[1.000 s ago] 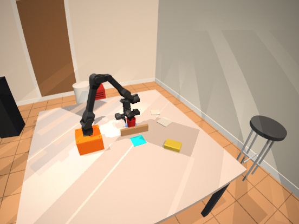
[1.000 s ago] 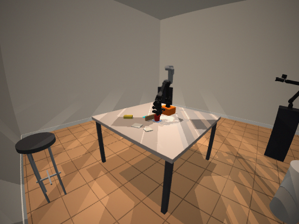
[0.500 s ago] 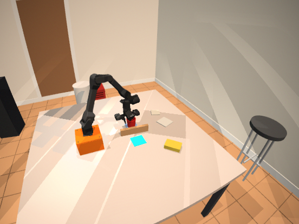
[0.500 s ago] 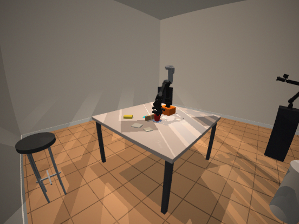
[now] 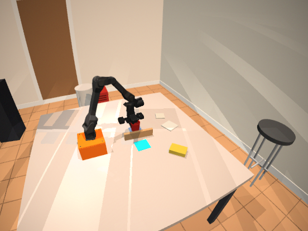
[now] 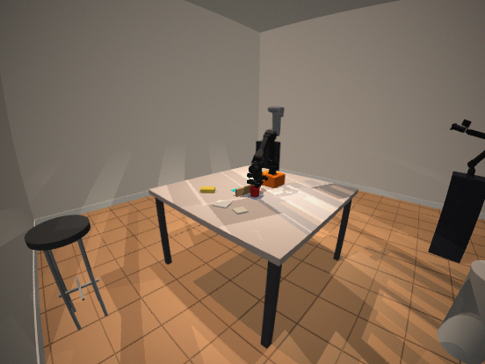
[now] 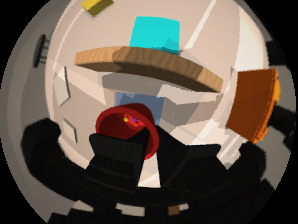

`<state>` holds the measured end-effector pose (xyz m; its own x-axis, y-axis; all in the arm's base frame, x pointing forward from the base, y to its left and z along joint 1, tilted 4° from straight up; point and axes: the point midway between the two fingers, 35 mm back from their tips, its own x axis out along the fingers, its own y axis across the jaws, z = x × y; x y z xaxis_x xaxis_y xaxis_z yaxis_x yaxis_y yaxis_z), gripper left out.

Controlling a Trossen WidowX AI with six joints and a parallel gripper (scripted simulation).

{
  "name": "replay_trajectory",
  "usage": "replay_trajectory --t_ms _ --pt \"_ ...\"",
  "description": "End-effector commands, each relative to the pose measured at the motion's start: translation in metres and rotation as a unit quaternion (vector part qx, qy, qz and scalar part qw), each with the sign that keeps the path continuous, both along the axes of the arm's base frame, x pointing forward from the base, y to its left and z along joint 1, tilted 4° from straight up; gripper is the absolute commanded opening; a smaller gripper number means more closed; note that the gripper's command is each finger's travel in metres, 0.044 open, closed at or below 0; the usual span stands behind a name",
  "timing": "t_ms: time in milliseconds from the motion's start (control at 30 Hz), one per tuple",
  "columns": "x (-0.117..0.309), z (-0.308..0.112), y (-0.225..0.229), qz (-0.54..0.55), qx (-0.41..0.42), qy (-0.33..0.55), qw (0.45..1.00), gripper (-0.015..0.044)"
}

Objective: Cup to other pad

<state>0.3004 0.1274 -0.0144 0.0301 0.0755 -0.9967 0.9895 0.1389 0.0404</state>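
The red cup (image 5: 135,126) (image 6: 255,192) (image 7: 111,125) is at the blue pad (image 5: 130,129) (image 7: 153,101); whether its base touches the pad is unclear. Small marbles (image 7: 132,120) show inside it in the wrist view. My gripper (image 5: 134,121) (image 6: 255,185) (image 7: 152,127) points down and is nearly closed on the cup's wall, one finger inside the rim and the other outside. The fingers hide part of the cup. The cup's mouth looks slightly tilted in the wrist view. The cyan pad (image 5: 142,145) (image 6: 234,190) (image 7: 155,32) lies beyond the wooden barrier.
The low wooden barrier (image 5: 138,134) (image 6: 242,192) (image 7: 142,62) stands between the two pads, close to the cup. A yellow block (image 5: 178,149) (image 6: 207,190) lies past the cyan pad. Two pale flat tiles (image 5: 169,125) (image 5: 159,115) lie to the side. The orange base (image 5: 92,148) carries the arm.
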Motion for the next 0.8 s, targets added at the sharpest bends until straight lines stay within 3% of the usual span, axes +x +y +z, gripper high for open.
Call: replay_trajectory --t_ms 0,767 --pt "0.000 0.000 0.000 0.000 0.000 0.000 1.000 0.0000" --pt "-0.001 0.082 -0.008 -0.002 0.000 0.004 1.000 0.0000"
